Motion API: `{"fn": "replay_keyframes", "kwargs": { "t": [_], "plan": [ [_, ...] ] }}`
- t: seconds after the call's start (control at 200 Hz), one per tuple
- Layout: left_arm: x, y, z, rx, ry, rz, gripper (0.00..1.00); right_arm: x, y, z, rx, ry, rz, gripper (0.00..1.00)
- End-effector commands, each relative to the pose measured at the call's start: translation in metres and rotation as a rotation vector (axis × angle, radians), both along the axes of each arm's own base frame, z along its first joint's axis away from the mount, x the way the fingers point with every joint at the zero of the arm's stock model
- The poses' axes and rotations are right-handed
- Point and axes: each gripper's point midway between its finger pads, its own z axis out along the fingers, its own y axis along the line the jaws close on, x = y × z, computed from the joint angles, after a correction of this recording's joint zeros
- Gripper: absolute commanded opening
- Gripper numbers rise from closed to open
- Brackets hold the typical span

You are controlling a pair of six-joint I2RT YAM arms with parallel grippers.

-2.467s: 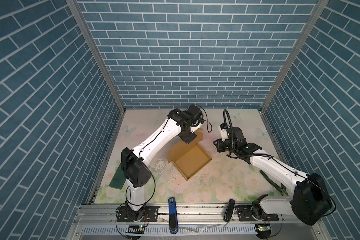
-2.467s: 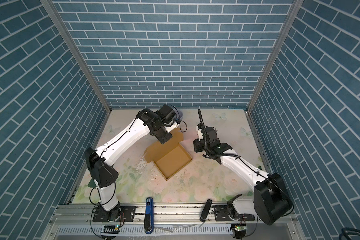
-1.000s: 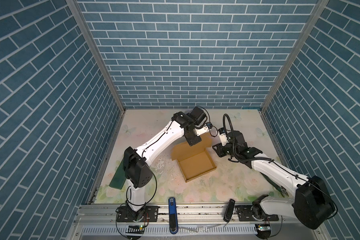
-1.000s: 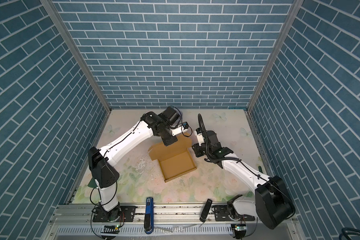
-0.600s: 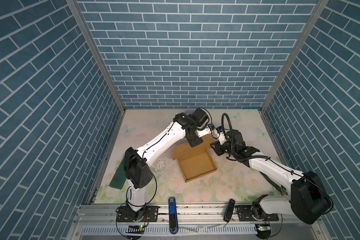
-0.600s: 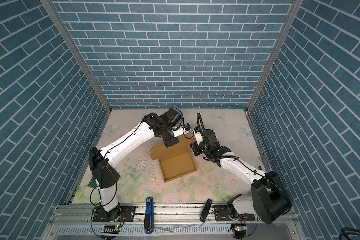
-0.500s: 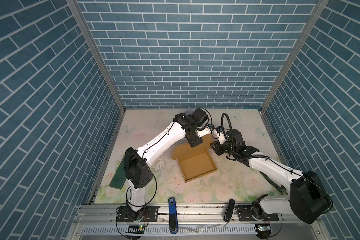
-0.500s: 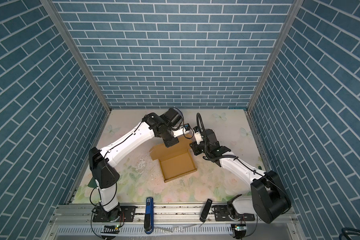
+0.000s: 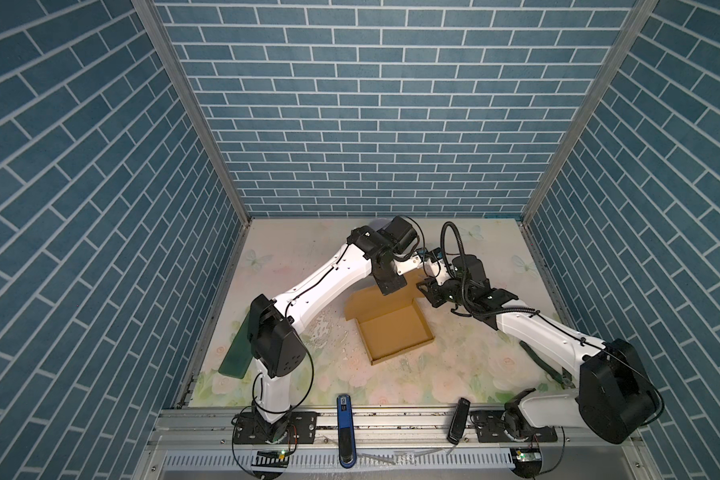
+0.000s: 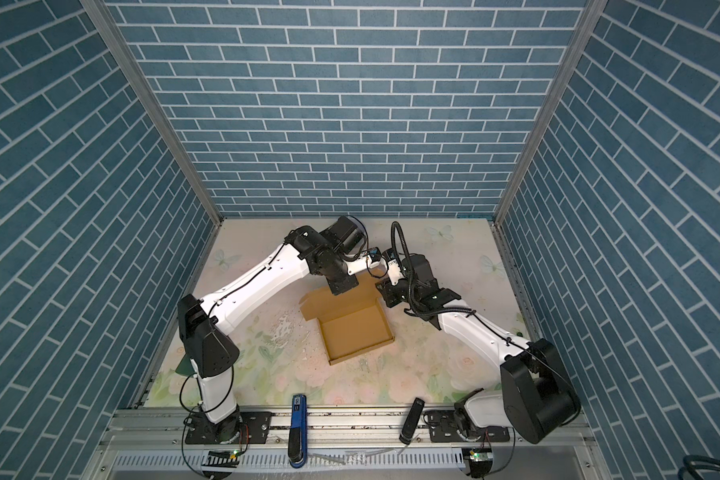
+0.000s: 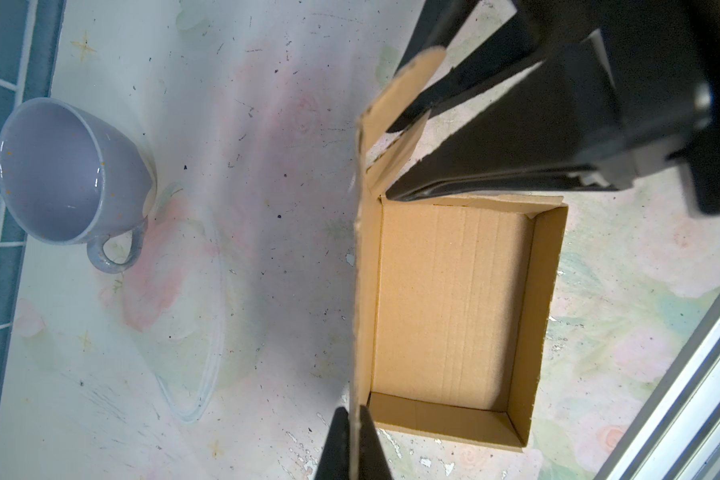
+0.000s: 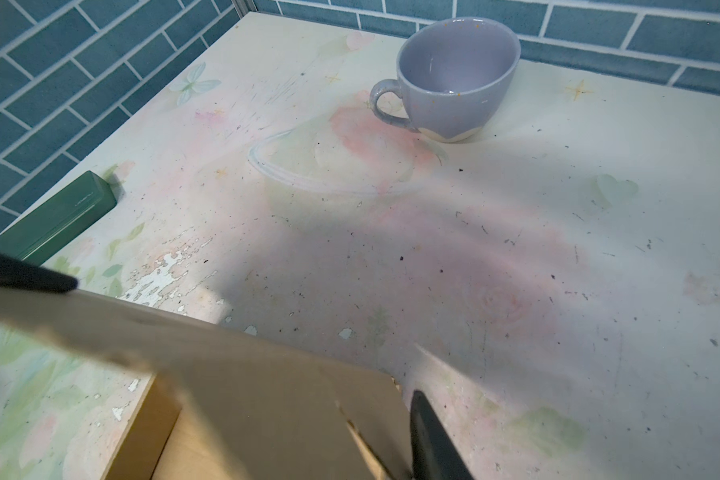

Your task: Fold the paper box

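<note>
The paper box lies mid-table, a brown cardboard tray with its lid standing up along the far side. My left gripper is shut on the lid's upper edge, which runs between its two fingers in the left wrist view. My right gripper is at the lid's right end, open, with a side flap between its spread fingers. In the right wrist view one finger shows beside the flap. The other shows at the left edge.
A lilac cup stands near the back wall behind the box. A dark green flat board leans at the left edge. A blue tool and a black one lie on the front rail.
My right gripper has moved left to the lid's right end and its jaws have widened a little. My left gripper has stayed shut on the lid, and the box has turned slightly.
</note>
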Motion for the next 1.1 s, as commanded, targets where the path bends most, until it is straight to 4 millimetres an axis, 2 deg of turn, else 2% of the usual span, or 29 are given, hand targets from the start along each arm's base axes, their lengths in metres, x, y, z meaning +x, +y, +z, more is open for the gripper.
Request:
{"fn": "replay_keyframes", "kwargs": {
  "t": [0.0, 0.52, 0.74, 0.945, 1.095],
  "plan": [
    [-0.002, -0.008, -0.004, -0.026, 0.014, 0.004, 0.03, 0.007, 0.010, 0.019, 0.029, -0.048, 0.041, 0.30],
    [-0.002, -0.017, -0.003, -0.051, 0.016, 0.011, 0.03, 0.004, 0.002, 0.028, 0.065, -0.050, -0.017, 0.21],
    [-0.001, -0.022, -0.001, -0.066, 0.010, 0.012, 0.03, 0.010, -0.005, 0.023, 0.050, -0.048, -0.081, 0.08],
    [0.004, -0.022, -0.002, -0.061, 0.001, 0.040, 0.06, 0.010, -0.012, 0.018, 0.023, -0.041, -0.108, 0.03],
    [0.011, -0.022, 0.004, -0.058, -0.026, 0.073, 0.13, 0.009, -0.017, 0.016, 0.004, -0.036, -0.125, 0.02]
  ]
}}
